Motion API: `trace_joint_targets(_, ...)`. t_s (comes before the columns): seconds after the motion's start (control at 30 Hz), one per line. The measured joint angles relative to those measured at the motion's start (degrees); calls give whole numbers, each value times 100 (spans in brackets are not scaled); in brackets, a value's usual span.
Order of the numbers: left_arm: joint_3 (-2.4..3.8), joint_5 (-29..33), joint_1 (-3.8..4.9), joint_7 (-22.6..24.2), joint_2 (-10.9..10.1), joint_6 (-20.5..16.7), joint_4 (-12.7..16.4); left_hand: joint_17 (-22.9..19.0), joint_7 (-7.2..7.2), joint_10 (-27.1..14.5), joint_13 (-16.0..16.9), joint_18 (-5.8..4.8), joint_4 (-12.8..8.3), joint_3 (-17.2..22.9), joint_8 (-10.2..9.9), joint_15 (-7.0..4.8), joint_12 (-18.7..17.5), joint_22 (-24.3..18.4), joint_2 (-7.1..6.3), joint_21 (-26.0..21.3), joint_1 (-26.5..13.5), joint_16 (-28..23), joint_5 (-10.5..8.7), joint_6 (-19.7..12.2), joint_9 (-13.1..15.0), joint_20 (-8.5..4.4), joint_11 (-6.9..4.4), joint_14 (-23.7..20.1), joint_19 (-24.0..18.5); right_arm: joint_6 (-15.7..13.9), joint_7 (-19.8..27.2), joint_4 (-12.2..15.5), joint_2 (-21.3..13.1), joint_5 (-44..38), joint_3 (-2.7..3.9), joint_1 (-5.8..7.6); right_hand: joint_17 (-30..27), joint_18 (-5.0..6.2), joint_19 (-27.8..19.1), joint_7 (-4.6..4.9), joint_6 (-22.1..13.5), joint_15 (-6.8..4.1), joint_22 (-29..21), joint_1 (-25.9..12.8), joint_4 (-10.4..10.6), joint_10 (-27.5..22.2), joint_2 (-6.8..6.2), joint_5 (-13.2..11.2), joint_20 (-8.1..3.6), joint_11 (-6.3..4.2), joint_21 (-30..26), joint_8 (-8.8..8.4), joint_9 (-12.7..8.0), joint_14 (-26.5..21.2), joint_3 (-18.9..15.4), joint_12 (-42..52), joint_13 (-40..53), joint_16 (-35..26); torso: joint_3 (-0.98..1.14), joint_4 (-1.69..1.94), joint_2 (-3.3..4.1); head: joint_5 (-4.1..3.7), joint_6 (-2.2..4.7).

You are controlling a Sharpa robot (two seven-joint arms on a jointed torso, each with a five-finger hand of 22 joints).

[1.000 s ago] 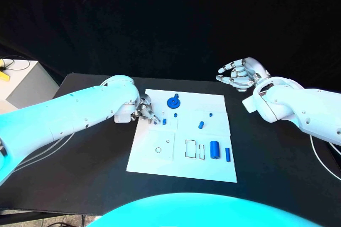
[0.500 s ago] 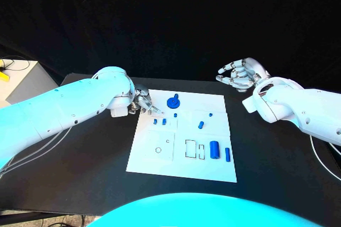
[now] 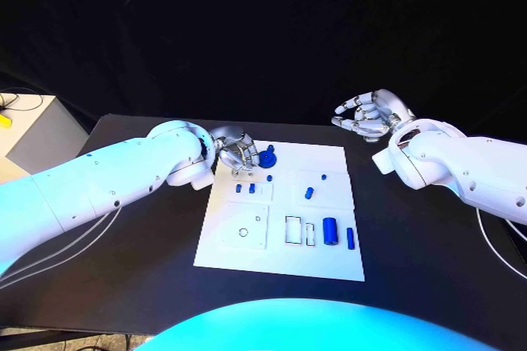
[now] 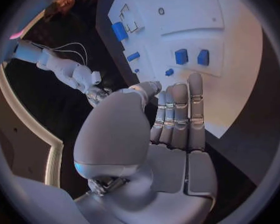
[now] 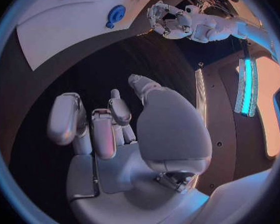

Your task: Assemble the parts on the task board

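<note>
The task board [image 3: 283, 214] lies mid-table [image 3: 132, 267], blue parts [image 3: 330, 231] scattered on it. The left hand [image 3: 238, 153] hovers over its far left corner beside a round blue part [image 3: 267, 158], fingers apart, holding nothing. The right hand [image 3: 370, 115] hangs off the board, fingers curled, empty

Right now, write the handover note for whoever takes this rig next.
Left hand: above the task board's far left corner, fingers apart, holding nothing.
Right hand: raised off the board's far right corner, fingers curled, empty.
On the board: round blue part at the far edge, two small parts below the left hand, a large cylinder nearer the robot.
Done: cannot tell.
Left: parts lie loose on the board; assemble them.
</note>
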Motion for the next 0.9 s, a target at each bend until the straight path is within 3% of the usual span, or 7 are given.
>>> trace_joint_targets(0.1,-116,-405,-93,607,42,-529,-7,-36,12,14,-187,-1,-78,56,-105,0,-193,80,-26,76,26,0,0,74,-154,-2,13,0,-47,0,1,-4,0,1,0,0,0,0,0,0,0,0,0,0,0,0,0,0,0,0,0,0,0,0,0,0,0,0,1,-6,2,-18,0)
trace_joint_targets(0.23,-212,-968,-179,1208,145,-1042,-67,-2,19,21,-358,-2,-98,36,-276,8,-381,131,-115,139,-63,69,-23,168,-332,15,20,8,-81,0,2,-9,1,3,0,0,0,0,0,0,0,0,-1,0,0,0,0,0,0,0,0,0,0,0,0,0,0,0,-3,-10,5,-29,0)
trace_joint_targets(0.3,-262,-1262,-214,1412,222,-1221,-128,140,7,21,-434,-2,-116,18,-367,20,-461,164,-135,188,-83,219,-23,240,-424,18,20,111,-84,0,2,-10,9,3,0,0,0,0,0,0,0,0,-1,0,0,0,0,0,0,0,0,0,0,0,0,0,0,0,-3,-9,7,-37,0)
trace_joint_targets(0.4,-323,-1660,-248,1589,358,-1367,-233,693,0,21,-556,-2,-165,3,-517,21,-569,266,-195,354,-97,749,-23,328,-572,19,20,494,-41,0,2,-10,22,4,0,0,0,0,0,0,0,0,-1,0,0,0,0,0,0,0,0,0,0,0,0,1,0,0,-5,-10,10,-43,0)
trace_joint_targets(0.63,-372,-2370,-265,1649,586,-1387,-418,746,0,-127,-720,-2,-146,-15,-652,29,-793,338,-301,427,-204,923,-22,328,-701,20,80,525,-41,0,3,-11,33,5,0,0,0,0,0,0,0,0,-1,0,0,0,0,0,0,0,0,0,0,0,0,1,0,0,-6,-10,12,-53,0)
trace_joint_targets(0.9,-385,-2905,-267,1435,770,-1036,-576,830,-1,-165,-814,-3,-146,-49,-721,60,-884,382,-330,494,-233,1095,-22,327,-766,41,100,557,-20,0,3,-11,46,6,0,0,4,0,0,0,0,0,-2,0,0,0,0,0,0,0,0,0,0,0,0,1,1,0,-2,-12,12,-65,0)
